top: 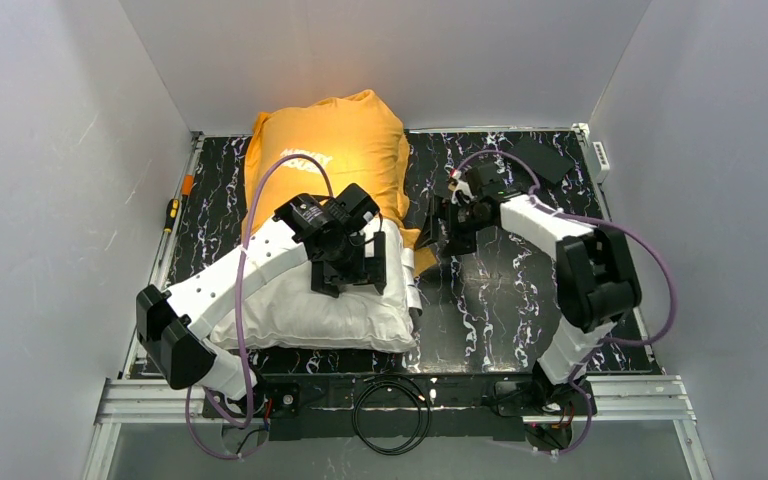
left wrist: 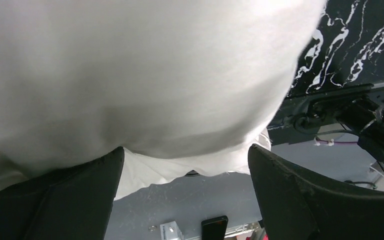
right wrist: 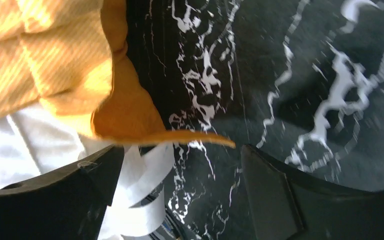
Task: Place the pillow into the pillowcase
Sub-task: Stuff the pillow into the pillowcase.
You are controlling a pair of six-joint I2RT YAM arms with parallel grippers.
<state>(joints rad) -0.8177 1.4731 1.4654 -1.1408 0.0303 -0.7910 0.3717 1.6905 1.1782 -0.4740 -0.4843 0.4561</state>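
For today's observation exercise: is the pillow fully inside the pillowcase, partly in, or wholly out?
Partly in. The pillowcase covers the far end of the pillow, whose white near half sticks out uncovered.

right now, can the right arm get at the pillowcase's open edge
Probably yes. The right gripper hangs open right at the loose hem of the orange pillowcase, with nothing between them. The left gripper is over the pillow, out of the way.

The table [top: 500, 290] has a black top veined with white. The orange pillowcase [top: 360, 150] lies on it toward 11 o'clock, with the white pillow [top: 300, 310] sticking out toward 7 o'clock. A screwdriver [top: 171, 214] lies at the 9 o'clock edge, and a flat black piece [top: 542, 160] at 2 o'clock.
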